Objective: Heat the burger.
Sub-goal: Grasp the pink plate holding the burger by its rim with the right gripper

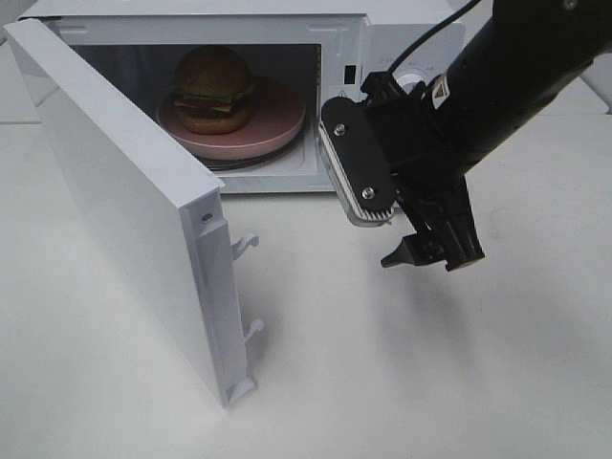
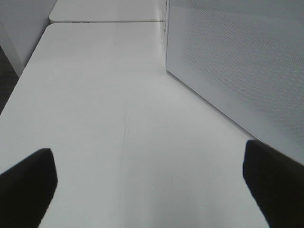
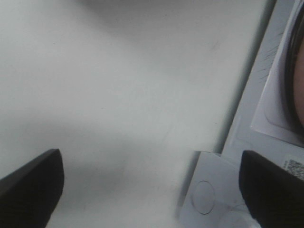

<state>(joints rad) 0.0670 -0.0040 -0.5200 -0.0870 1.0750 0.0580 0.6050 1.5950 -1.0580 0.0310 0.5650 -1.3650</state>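
The burger [image 1: 212,88], golden bun over lettuce and a dark patty, sits on a pink plate [image 1: 277,129] inside the white microwave [image 1: 191,8]. The microwave door [image 1: 124,210] is swung wide open toward the front left. My right gripper [image 1: 421,256] hangs above the table in front of the microwave's control panel, right of the opening. Its jaws stand open and empty in the right wrist view [image 3: 152,190]. My left gripper [image 2: 152,185] is open and empty over bare table. It does not show in the high view.
The open door juts far out over the table's left half, its latch hooks [image 1: 247,245] pointing right. In the left wrist view a white dotted panel [image 2: 237,61] stands close on one side. The right wrist view shows the microwave's lower front edge [image 3: 237,156].
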